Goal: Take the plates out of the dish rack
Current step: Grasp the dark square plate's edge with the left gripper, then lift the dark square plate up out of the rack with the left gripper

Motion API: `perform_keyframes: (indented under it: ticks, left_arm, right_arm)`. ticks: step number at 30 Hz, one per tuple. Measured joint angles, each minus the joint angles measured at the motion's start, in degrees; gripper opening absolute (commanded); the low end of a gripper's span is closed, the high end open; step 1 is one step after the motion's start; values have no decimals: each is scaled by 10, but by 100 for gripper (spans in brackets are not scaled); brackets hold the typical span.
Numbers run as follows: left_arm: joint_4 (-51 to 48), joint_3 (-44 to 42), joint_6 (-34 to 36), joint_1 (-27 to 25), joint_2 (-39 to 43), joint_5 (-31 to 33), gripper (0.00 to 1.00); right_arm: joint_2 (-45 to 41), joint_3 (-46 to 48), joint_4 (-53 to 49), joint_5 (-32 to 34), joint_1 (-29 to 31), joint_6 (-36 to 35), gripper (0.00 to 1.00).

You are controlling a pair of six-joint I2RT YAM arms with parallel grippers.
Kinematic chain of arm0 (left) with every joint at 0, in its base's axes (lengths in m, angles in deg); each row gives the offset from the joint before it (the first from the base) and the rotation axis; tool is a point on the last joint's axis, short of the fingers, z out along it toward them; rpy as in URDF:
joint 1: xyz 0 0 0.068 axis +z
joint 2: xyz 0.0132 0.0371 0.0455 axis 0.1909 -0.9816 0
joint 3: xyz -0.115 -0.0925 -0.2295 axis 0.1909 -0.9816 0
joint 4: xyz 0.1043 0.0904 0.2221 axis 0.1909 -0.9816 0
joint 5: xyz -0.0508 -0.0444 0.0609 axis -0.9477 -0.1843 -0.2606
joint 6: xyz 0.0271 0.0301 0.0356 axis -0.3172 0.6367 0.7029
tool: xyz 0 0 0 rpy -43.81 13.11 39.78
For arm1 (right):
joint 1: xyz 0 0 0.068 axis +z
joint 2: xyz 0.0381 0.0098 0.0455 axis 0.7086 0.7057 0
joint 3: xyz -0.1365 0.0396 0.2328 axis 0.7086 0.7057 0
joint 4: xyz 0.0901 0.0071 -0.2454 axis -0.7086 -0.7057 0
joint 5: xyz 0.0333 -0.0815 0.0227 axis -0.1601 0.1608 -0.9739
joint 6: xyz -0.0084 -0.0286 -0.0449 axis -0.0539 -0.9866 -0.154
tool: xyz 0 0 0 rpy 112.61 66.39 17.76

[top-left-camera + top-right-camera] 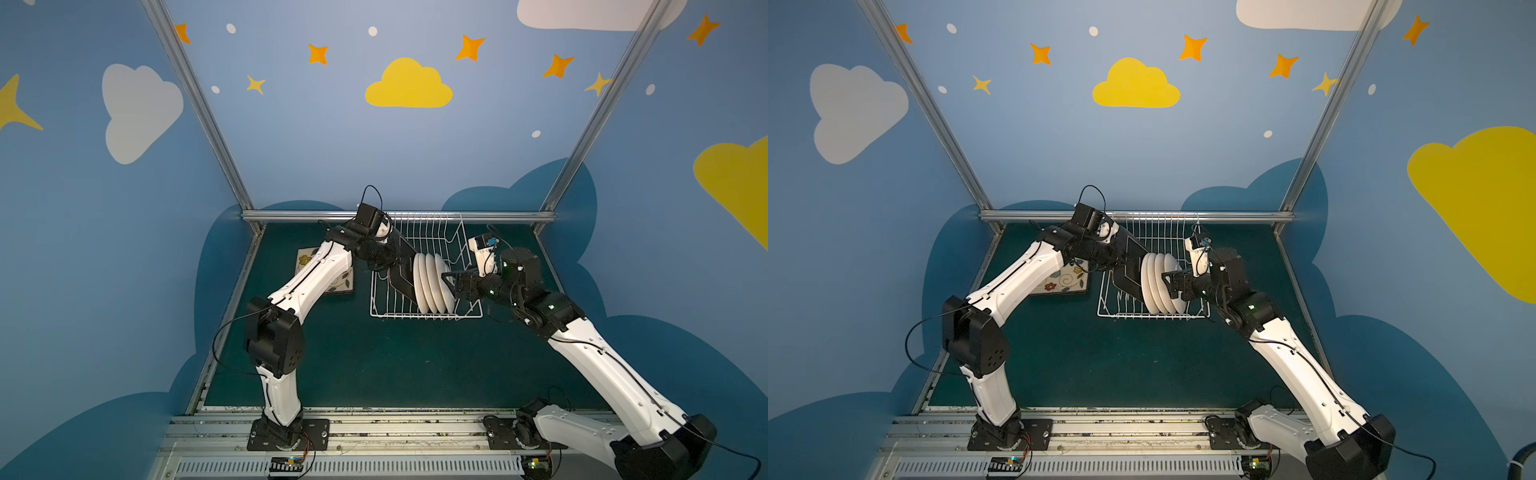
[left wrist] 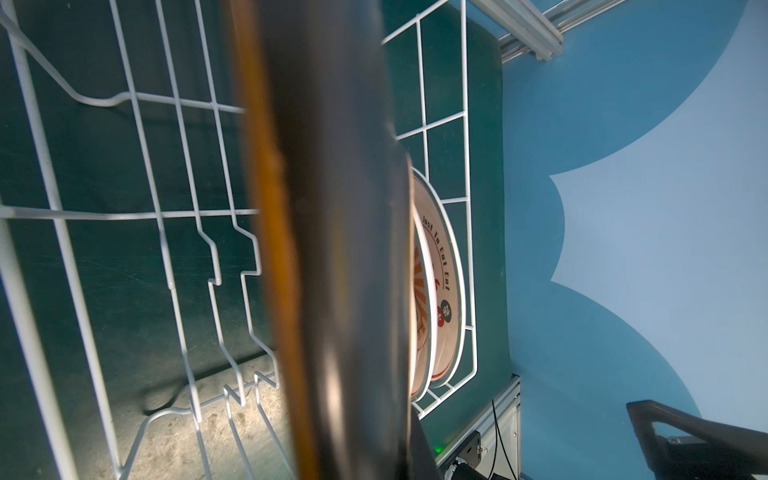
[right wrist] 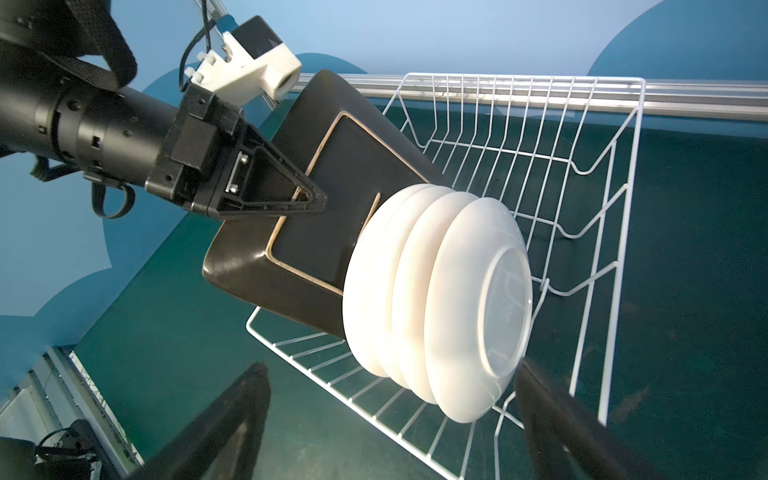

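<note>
Right wrist: left hand (image 3: 319, 204) on plate (image 3: 357, 166)

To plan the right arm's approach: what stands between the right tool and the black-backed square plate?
Four round white plates, standing in the dish rack; the right wrist view shows it.

I see the white wire dish rack (image 1: 395, 318) at the back edge of the table (image 1: 374, 365), near the middle. Four round white plates (image 1: 432, 286) stand on edge in a row inside it, with their backs to the right. Just beside them a black-backed square plate (image 3: 332, 166) leans tilted, pinched by my left gripper (image 3: 318, 203). A flowered square plate (image 1: 1065, 280) lies flat, face up, left of the rack.
</note>
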Motion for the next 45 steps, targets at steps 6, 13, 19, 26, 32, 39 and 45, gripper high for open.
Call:
perform_keyframes:
  ticks: [6,13,19,26,32,39,45]
  left_arm:
    - [-1,0,4,0,4,2,3]
    - [-1,0,5,2,15,2,3]
    - [-3,0,19,16,38,17,3]
    - [-4,0,37,31,52,31,3]
    - [-11,0,45,36,54,38,3]
    - [-33,8,63,40,57,55,3]
    - [-38,19,110,41,75,80,3]
  right_arm:
    - [4,0,8,-4,0,2,91]
    - [10,0,15,-8,0,3,91]
    - [16,0,22,-10,0,4,91]
    - [25,-1,26,-15,0,4,91]
    - [28,-2,30,-17,0,4,91]
    - [30,-7,34,-22,0,12,91]
    - [42,-23,36,-27,0,28,91]
